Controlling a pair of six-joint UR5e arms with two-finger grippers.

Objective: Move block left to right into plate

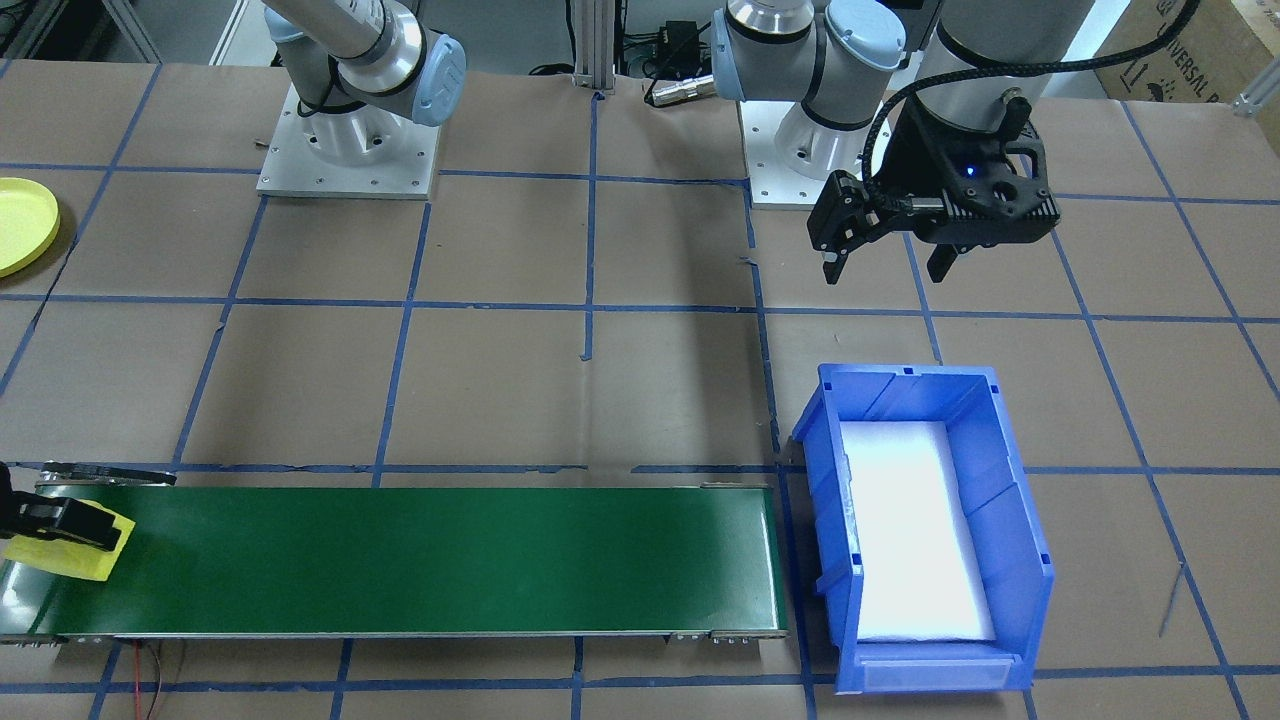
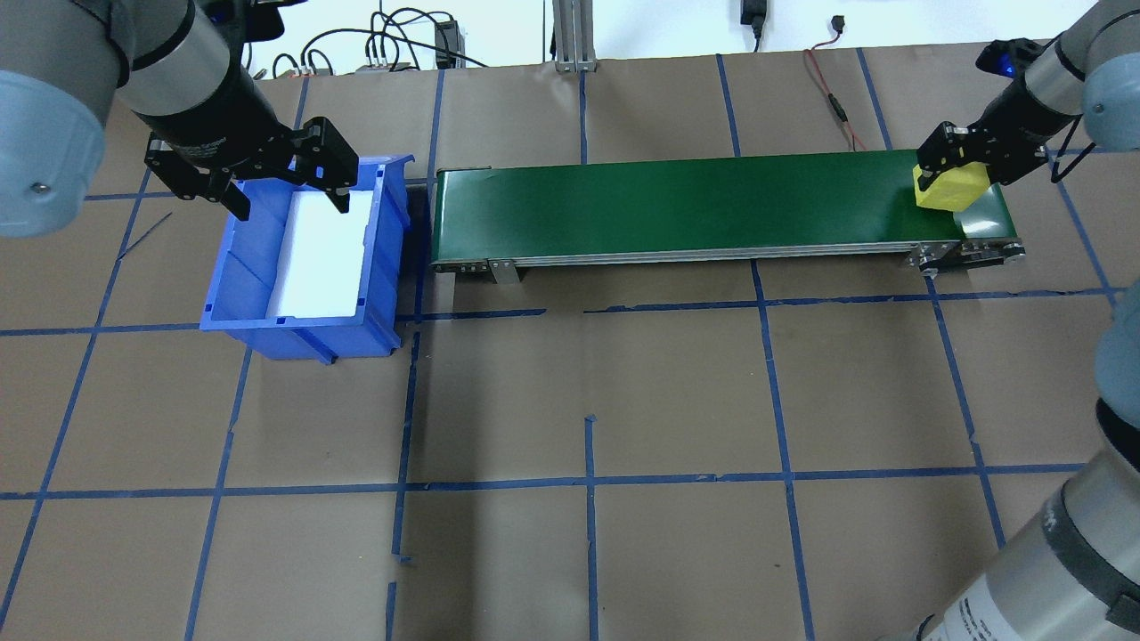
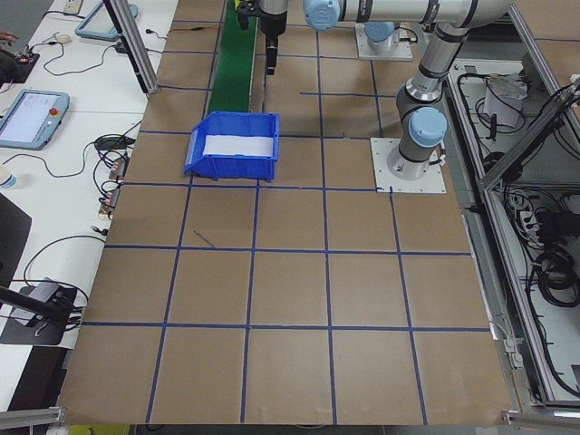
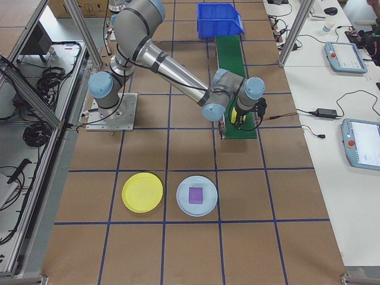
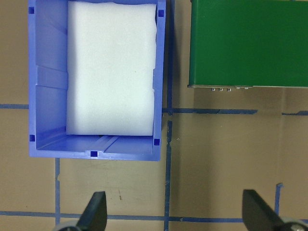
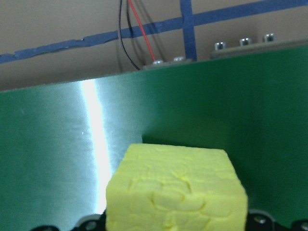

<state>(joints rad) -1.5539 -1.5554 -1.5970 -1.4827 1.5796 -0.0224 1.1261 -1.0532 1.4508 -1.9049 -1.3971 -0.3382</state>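
Observation:
A yellow foam block [image 2: 950, 187] sits at the right end of the green conveyor belt [image 2: 677, 205], and my right gripper [image 2: 948, 174] is shut on it. The front-facing view shows the same block [image 1: 72, 548] at the belt's left end, and it fills the right wrist view [image 6: 175, 192]. Whether it rests on the belt or hangs just above it, I cannot tell. The yellow plate [image 4: 142, 192] lies on the table on my right side, away from the belt, and shows again [image 1: 20, 225]. My left gripper [image 2: 292, 206] hangs open and empty over the blue bin [image 2: 240, 276].
The blue bin [image 1: 1005, 500], lined with white foam, stands at the belt's left end. A pale blue plate [image 4: 197, 208] with a purple block [image 4: 196, 195] on it lies beside the yellow plate. Brown paper with blue tape lines covers the table.

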